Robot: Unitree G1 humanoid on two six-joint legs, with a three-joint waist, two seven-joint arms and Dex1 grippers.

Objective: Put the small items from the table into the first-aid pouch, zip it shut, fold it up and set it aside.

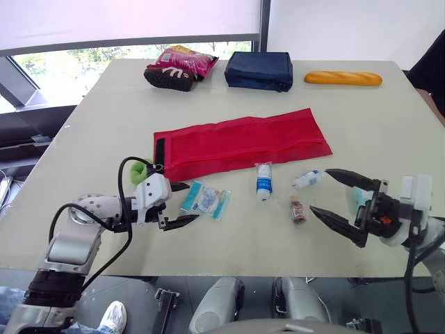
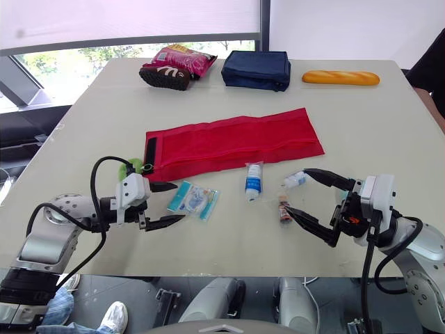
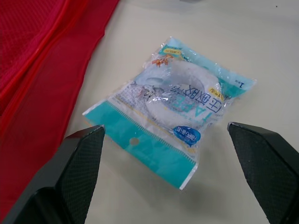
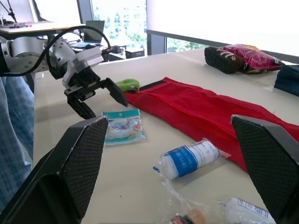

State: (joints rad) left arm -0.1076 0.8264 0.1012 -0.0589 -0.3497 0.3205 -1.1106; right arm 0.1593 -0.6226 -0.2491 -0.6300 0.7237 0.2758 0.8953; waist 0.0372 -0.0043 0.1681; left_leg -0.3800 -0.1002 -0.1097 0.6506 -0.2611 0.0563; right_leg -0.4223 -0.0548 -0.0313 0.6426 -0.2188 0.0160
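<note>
While nothing had yet gone into the red first-aid pouch [image 1: 243, 142], it lay unrolled and flat across the middle of the table [image 1: 104, 125]. Whether its zip was open I could not tell.

The small items sat along its near edge:
- The tape packet [image 1: 206, 200] was at about seven o'clock from the pouch's centre.
- The bandage roll [image 1: 263, 179] was at six.
- A small white packet [image 1: 306, 179] and a small brown item [image 1: 297, 210] were near five.

The left gripper [image 1: 192, 202] was spread wide and held nothing. Its fingers straddled the packet's nine o'clock end, low over the tabletop. The right gripper [image 1: 319, 190] was also wide open and empty. It pointed at the white packet and the brown item from their three o'clock side.

The likeliest trouble was the tape packet. It was a flat, glossy film lying flush on the table, so closing fingers might skate over it or shove it toward three o'clock. They might also nip only a corner, which could slip free mid-carry.

On the right, the two small items lay close together. A wide closing sweep could knock one away or set the bandage roll rolling. The pouch itself looked limp, so pushing anything into it could drag or bunch the fabric.
</note>
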